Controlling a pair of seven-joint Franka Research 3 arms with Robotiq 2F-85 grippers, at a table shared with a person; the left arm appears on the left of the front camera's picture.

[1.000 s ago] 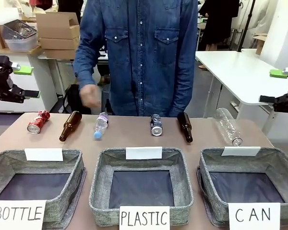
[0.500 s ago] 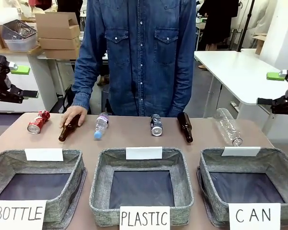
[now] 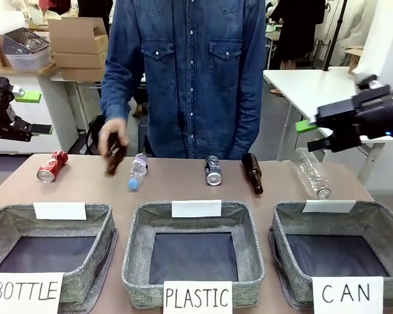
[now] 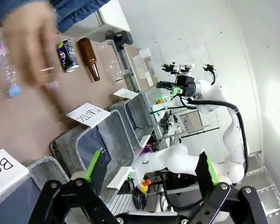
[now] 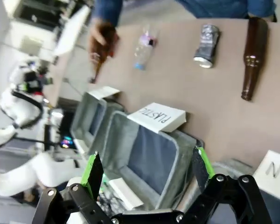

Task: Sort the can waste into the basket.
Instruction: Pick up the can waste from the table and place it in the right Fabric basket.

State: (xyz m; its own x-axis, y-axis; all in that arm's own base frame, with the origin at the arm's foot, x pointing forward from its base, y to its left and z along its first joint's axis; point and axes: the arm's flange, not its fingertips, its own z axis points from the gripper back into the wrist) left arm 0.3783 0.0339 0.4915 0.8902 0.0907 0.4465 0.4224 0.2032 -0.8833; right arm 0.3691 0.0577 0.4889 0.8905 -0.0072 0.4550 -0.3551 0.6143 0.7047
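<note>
Lying beyond right end effector: can

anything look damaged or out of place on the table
The red can at the left end of the table looks crumpled. A person's hand grips a brown bottle, tilted and blurred. Nothing looks spilled.

Cards I can read, black hand-lettering on white, along the table near edge: BOTTLE card, left-corner basket; PLASTIC card, middle basket; CAN card, right-corner basket. Print on the dark can is too small for me to read.
</note>
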